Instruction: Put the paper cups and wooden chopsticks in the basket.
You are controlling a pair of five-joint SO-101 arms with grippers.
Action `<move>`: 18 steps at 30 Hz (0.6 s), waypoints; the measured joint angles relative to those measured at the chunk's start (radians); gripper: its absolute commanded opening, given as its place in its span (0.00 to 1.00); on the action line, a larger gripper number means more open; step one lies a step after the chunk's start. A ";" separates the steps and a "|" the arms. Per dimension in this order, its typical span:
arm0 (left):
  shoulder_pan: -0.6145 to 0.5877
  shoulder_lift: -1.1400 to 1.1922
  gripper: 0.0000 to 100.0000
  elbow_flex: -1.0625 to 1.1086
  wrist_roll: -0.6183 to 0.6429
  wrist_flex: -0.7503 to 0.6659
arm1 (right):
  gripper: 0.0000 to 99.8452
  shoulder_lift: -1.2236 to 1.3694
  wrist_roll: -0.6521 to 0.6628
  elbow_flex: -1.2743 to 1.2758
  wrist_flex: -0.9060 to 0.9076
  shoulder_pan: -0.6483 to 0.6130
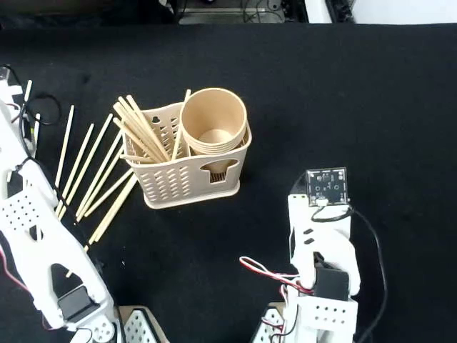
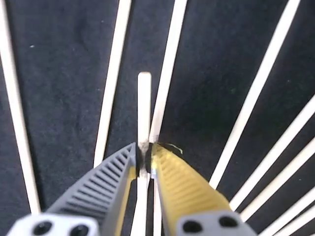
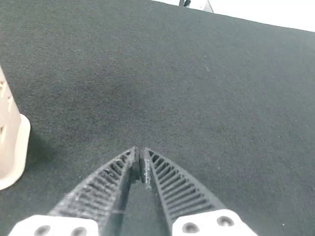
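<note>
Left claw (image 2: 144, 153) is clamped on one chopstick (image 2: 144, 108) near its end, among loose chopsticks (image 1: 93, 171) on the desk (image 1: 357, 86) beside the basket (image 1: 187, 184). Recommend lifting slowly, then tipping it in beside the paper cups (image 1: 214, 121) nested there. Right claw (image 3: 141, 164) closed, empty.
</note>
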 measured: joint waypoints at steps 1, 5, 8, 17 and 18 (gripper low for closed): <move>0.000 -0.008 0.03 0.005 0.000 0.000 | 0.02 0.000 0.000 0.000 0.000 0.000; 0.000 -0.092 0.03 0.052 0.005 0.000 | 0.02 0.000 0.000 0.000 0.000 0.000; -0.002 -0.187 0.03 0.103 0.005 0.000 | 0.02 0.000 0.000 0.000 0.000 0.000; -0.002 -0.545 0.03 0.350 0.005 0.003 | 0.02 0.000 0.000 0.000 0.000 0.000; -0.002 -0.592 0.03 0.376 0.005 0.003 | 0.02 0.000 0.000 0.000 0.000 0.000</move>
